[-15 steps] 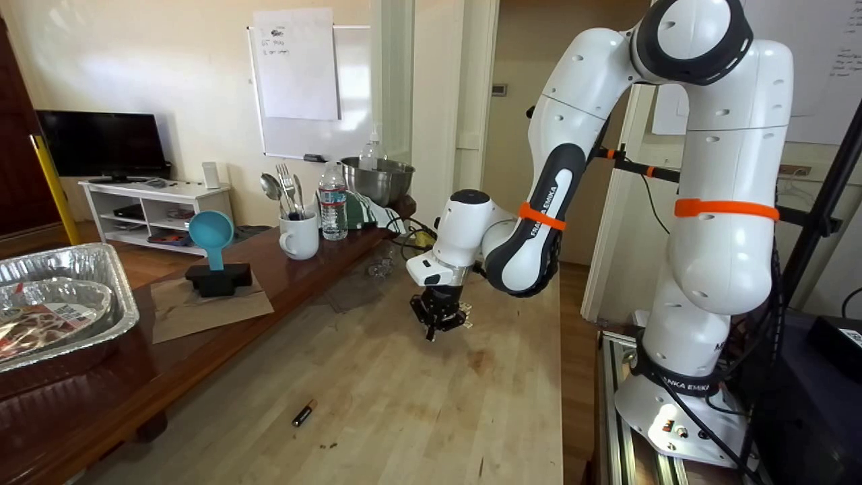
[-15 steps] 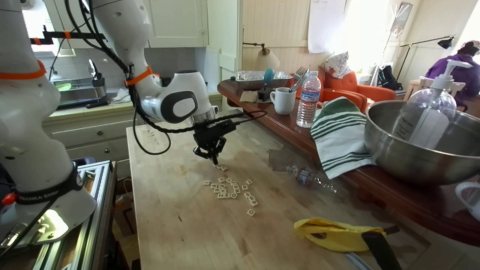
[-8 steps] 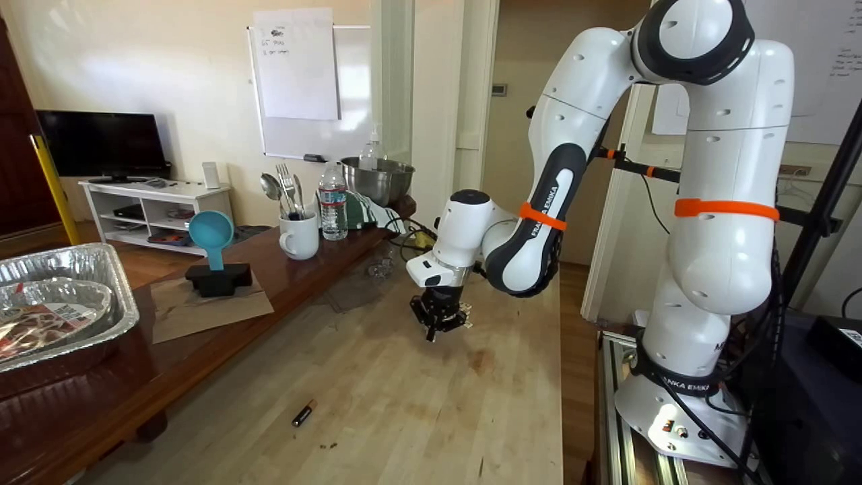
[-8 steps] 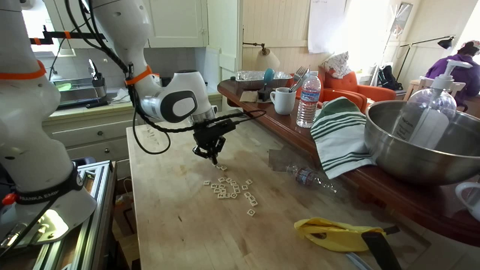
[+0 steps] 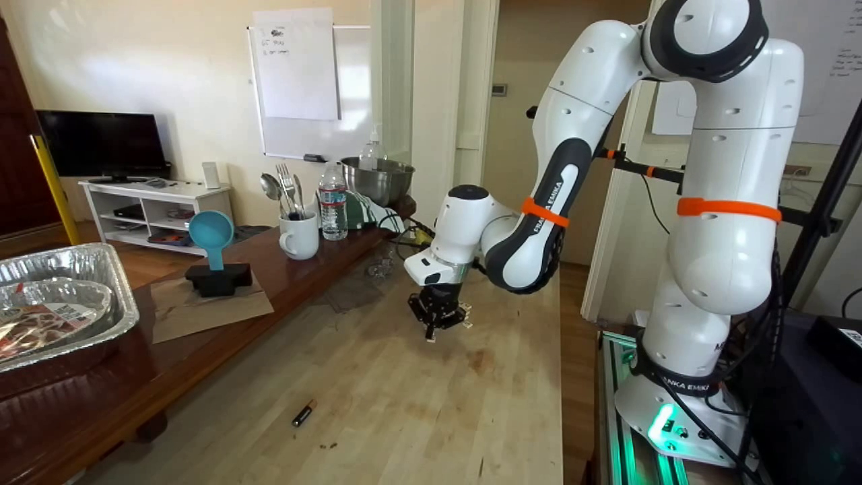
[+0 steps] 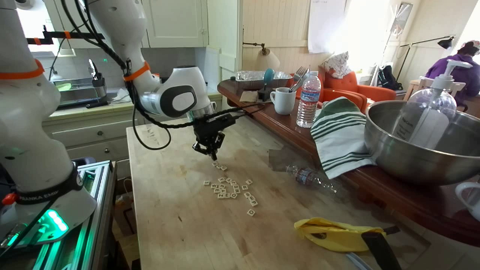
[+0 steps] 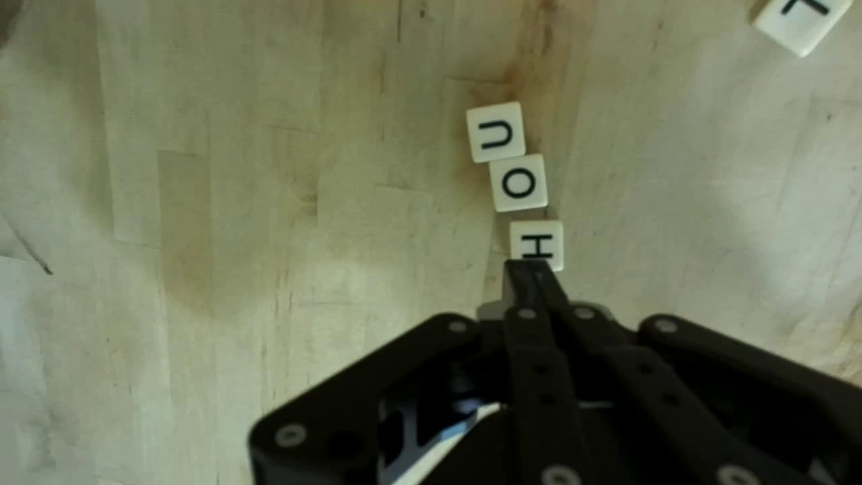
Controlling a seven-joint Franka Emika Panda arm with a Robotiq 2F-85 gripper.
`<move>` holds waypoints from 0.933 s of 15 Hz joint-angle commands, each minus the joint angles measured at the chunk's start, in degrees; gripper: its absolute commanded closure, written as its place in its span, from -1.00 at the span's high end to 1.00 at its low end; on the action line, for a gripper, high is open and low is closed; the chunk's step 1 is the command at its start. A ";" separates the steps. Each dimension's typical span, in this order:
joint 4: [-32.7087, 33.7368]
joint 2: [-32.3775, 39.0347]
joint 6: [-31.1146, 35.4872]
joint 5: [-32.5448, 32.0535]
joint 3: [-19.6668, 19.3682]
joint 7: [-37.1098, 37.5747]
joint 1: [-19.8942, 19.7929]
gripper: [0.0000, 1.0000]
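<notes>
Black and closed on nothing, the gripper (image 7: 528,267) hangs just above the H tile (image 7: 537,241), I'd say lining up 3 letter tiles (image 7: 518,183) (next nudge needs gentleness).

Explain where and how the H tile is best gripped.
Likely from above, pinching the H tile by its left and right edges in the wrist view: it lies flat, those sides are free, and the O tile crowds its upper edge.

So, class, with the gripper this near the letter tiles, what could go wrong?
The shut gripper might knock the nearby H tile askew.
It hides part of that tile in the wrist view, so contact could be misjudged.
The O tile and U tile look to be touching: bumping one may shift both.
</notes>
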 commanded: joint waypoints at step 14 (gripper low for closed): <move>7.77 -2.40 -14.58 13.43 -8.31 21.67 1.82 -1.00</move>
